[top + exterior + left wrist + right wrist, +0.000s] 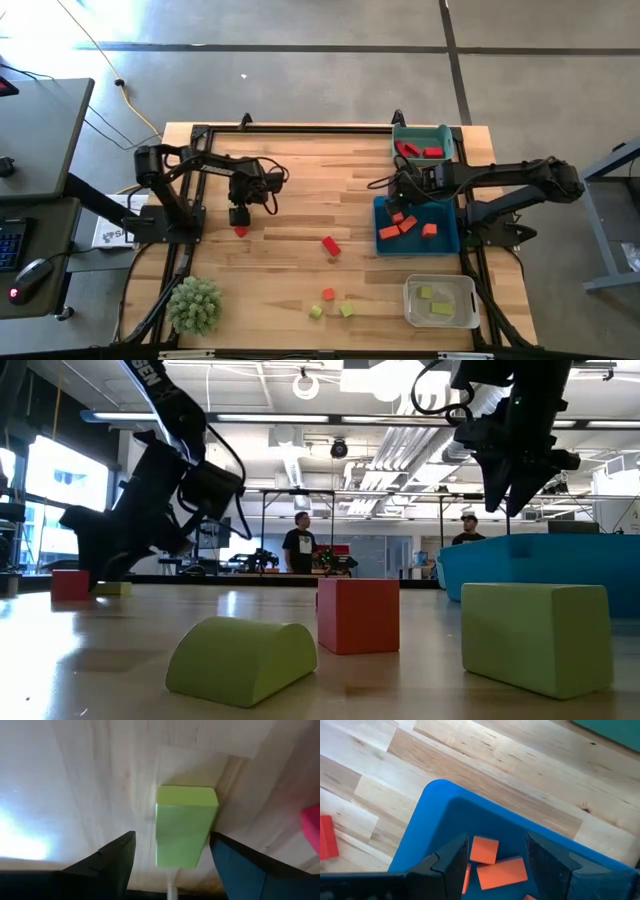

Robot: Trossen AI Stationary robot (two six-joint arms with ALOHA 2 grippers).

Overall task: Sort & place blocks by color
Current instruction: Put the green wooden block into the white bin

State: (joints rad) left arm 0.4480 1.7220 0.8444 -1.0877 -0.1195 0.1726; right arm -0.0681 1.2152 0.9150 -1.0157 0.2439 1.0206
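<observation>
The left gripper [172, 851] hangs low over the wooden table [290, 270] at about 9 o'clock from the table's centre, its 2 fingers spread apart with a yellow-green bar [184, 825] lying on the wood between them; neither finger visibly touches it. A small red block [240, 231] sits just beside that gripper toward 6 o'clock. The right gripper [495, 852] hovers at about 3 o'clock over the far left corner of the blue bin [448, 240], its fingers parted and empty, with orange blocks [497, 867] resting on the bin floor below. In the high view 4 orange blocks lie in the blue bin. The teal bin [445, 133] at about 1 o'clock holds 3 red blocks [432, 152]. The clear bin [441, 302] at about 5 o'clock holds 2 yellow-green blocks [441, 311]. Loose on the table are a red bar [331, 246] near the centre, and toward 6 o'clock a small orange block [328, 295] with 2 yellow-green pieces [346, 310] just beyond it. A spiky green plant ball [194, 305] rests at about 7 o'clock.
</observation>
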